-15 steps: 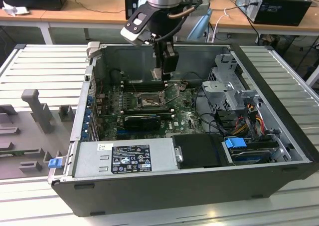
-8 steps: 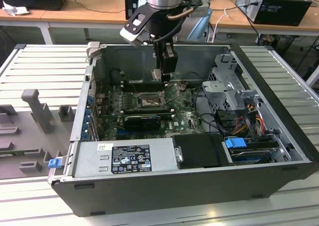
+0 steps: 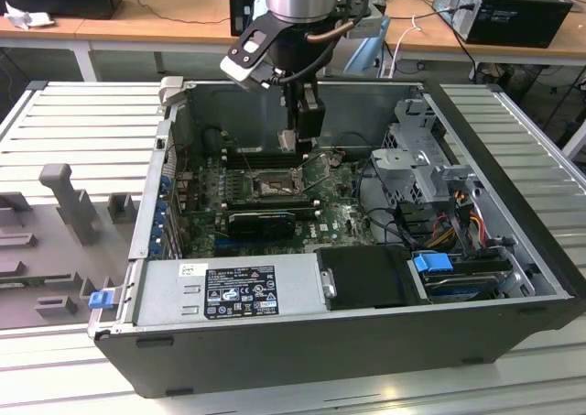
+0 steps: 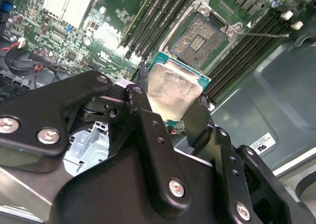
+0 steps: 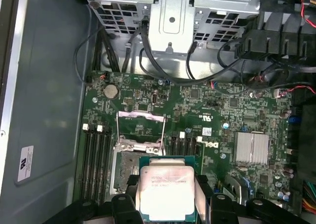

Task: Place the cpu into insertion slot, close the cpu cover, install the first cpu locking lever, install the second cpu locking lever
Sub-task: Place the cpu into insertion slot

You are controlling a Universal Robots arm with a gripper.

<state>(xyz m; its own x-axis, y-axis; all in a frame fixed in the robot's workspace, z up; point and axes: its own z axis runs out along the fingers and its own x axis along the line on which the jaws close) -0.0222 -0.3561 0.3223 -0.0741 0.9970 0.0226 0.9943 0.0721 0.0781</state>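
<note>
1. The gripper has its jaws clamped on the edges of the cpu, shiny side showing.
2. The cpu hangs in the air partly over the slot, not in it. In the exterior view the gripper is in the upper middle of the frame, with the slot just under it.
3. So no step looks done yet. The slot is bare, the cover is up, and a thin lever sticks out loose.
4. Long memory slots sit right beside the slot. A silver heat sink and cables lie further off. Nothing seems to block the way down.
</note>
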